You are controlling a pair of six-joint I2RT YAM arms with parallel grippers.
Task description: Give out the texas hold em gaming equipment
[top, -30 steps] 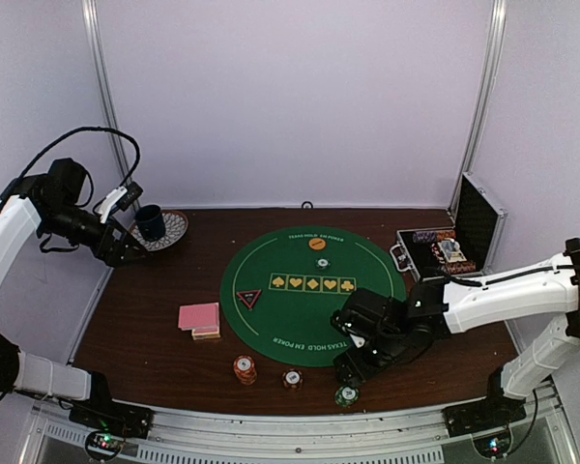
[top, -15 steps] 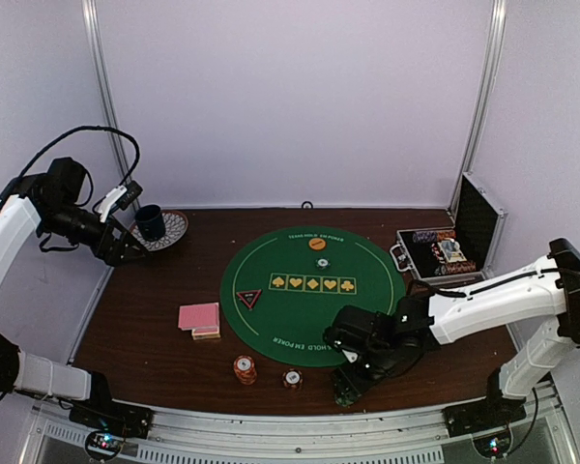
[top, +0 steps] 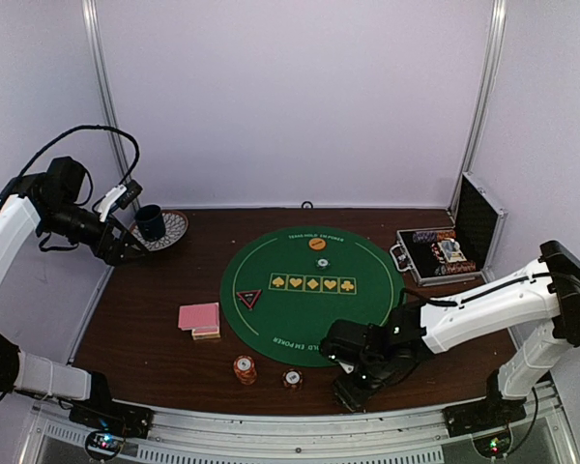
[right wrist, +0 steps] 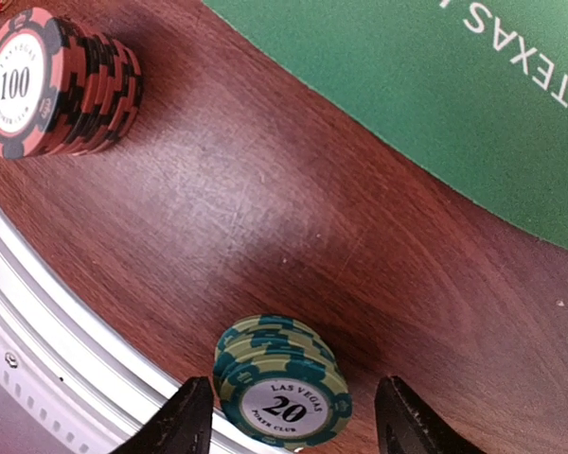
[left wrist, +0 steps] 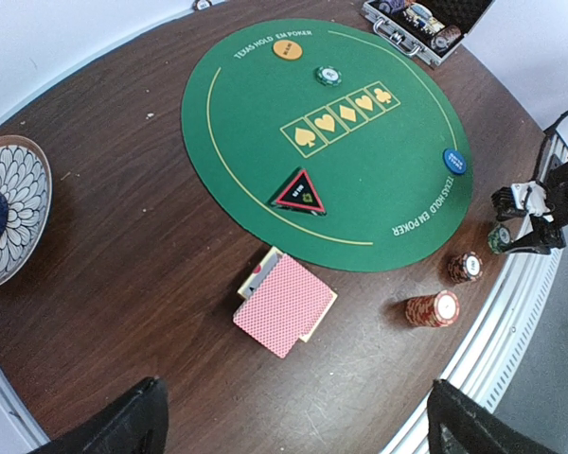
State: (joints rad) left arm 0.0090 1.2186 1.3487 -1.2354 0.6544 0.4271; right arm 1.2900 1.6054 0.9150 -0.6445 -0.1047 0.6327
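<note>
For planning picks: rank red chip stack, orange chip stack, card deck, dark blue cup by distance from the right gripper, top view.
From the right gripper:
1. Red chip stack, just left.
2. Orange chip stack, farther left.
3. Card deck, mid-left.
4. Dark blue cup, far-left corner.

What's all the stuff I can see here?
mat: one, green, middle
card deck: one, pink, left of mat
triangle: one, red, on mat's left
discs: two, orange disc far, blue disc near-right, on mat
single chip: one, green, on mat
chip stacks: three, orange stack, red stack, green stack, near edge
case: one, silver, open, far right
cup: one, dark blue, on plate, far left
left gripper: open, far left
right gripper: open, around green stack
</note>
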